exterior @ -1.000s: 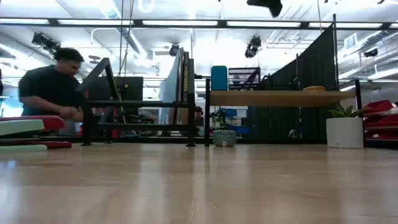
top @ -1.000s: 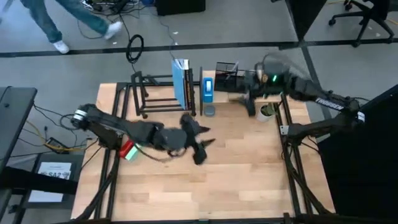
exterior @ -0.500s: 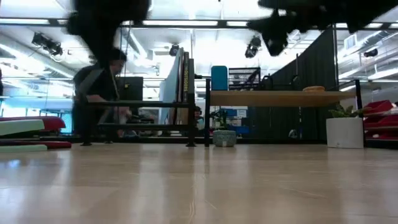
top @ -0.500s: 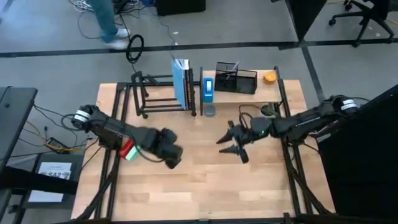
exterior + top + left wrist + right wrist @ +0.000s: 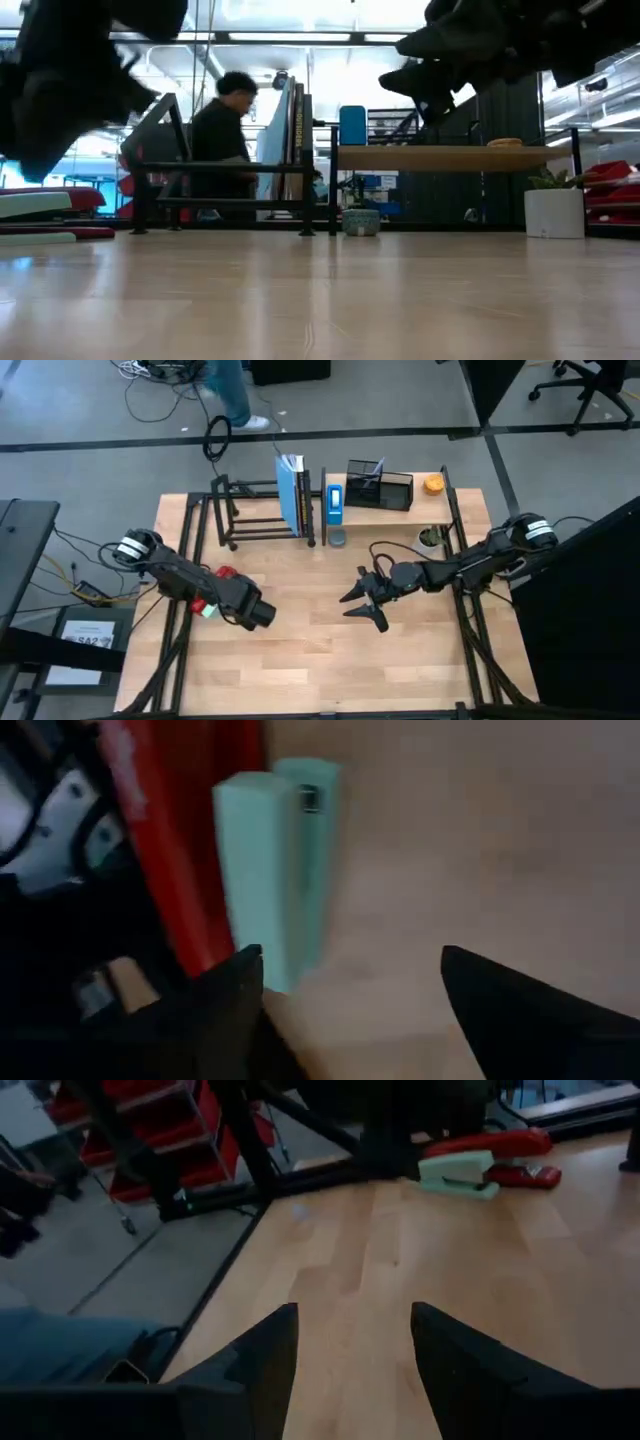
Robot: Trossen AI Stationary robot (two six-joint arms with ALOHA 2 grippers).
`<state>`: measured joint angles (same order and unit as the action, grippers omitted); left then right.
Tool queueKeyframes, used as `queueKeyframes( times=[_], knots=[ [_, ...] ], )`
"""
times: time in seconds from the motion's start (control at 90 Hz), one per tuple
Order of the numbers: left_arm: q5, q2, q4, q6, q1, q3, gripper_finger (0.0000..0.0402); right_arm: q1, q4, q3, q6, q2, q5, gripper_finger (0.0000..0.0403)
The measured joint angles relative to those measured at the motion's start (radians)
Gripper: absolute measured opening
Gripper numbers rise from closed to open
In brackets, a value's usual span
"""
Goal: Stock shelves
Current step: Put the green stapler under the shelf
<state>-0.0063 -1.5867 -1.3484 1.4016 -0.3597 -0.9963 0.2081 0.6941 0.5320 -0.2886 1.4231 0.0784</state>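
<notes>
The black metal-tube rack [image 5: 250, 512] stands at the far left and holds upright blue books [image 5: 294, 492] at its right end. The wood-board shelf [image 5: 440, 505] stands to its right, carrying a blue box [image 5: 334, 500], a mesh organizer [image 5: 380, 486] and an orange thing [image 5: 433, 484]. My left gripper [image 5: 256, 613] hangs open near the table's left side, beside a mint-green stapler [image 5: 270, 870] and a red one [image 5: 170, 830]. My right gripper [image 5: 362, 598] hangs open over the middle of the table, holding nothing.
A small grey pot [image 5: 337, 538] sits in front of the wood shelf, and a white plant pot [image 5: 430, 540] stands by the right frame rail. A person [image 5: 225, 140] walks behind the table. Bare wood [image 5: 330, 660] lies along the near half.
My left gripper has drawn back from the table's middle toward the left edge, ending beside the staplers. My right gripper has swung from the wood-board shelf at the far side toward the near edge, out over the middle of the table. The person has walked rightward behind the table.
</notes>
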Motion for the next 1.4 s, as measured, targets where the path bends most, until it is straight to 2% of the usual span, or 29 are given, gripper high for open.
queueKeyframes(
  times=[0.178,0.322,0.511,0.633,0.778,0.822,0.922,1.033,1.133,1.267,1.322,1.4],
  knots=[
    [0.0,0.0,0.072,-0.033,0.035,0.126,0.0273,0.0,0.023,0.0,-0.008,-0.002,0.0,0.0166],
    [0.0,0.0,0.203,-0.055,0.047,0.209,0.0261,0.0,0.025,0.0,-0.008,-0.003,0.001,0.0167],
    [-0.004,0.002,0.27,-0.113,0.047,0.231,0.024,0.0,0.025,0.0,-0.01,-0.003,0.001,0.0165],
    [-0.021,-0.001,0.302,-0.173,0.046,0.191,0.0198,0.0,0.03,0.0,-0.01,-0.003,0.0,0.0165],
    [-0.051,-0.002,0.375,-0.268,0.046,0.132,0.0114,0.0,0.029,0.0,-0.001,-0.003,0.003,0.0164],
    [-0.066,-0.002,0.441,-0.312,0.046,0.109,0.0091,-0.001,0.029,0.0,0.002,-0.003,0.012,0.0164],
    [-0.13,-0.002,0.586,-0.445,0.046,0.065,0.009,-0.007,0.028,0.0,0.009,-0.003,0.06,0.0162],
    [-0.219,-0.002,0.835,-0.689,0.044,0.042,0.009,-0.007,-0.003,0.0,0.029,-0.003,0.122,0.0162],
    [-0.292,-0.015,1.026,-0.939,0.051,0.041,0.009,0.001,-0.102,0.001,0.083,-0.003,0.127,0.0162],
    [-0.349,-0.072,1.188,-1.183,0.072,0.043,0.0111,0.024,-0.204,0.001,0.107,0.015,0.01,0.0163],
    [-0.346,-0.108,1.233,-1.227,0.086,0.043,0.0125,0.035,-0.222,0.0,0.107,0.035,-0.053,0.0165],
    [-0.291,-0.16,1.245,-1.242,0.109,0.042,0.0132,0.04,-0.205,0.001,0.109,0.08,-0.12,0.0172]
  ],
)
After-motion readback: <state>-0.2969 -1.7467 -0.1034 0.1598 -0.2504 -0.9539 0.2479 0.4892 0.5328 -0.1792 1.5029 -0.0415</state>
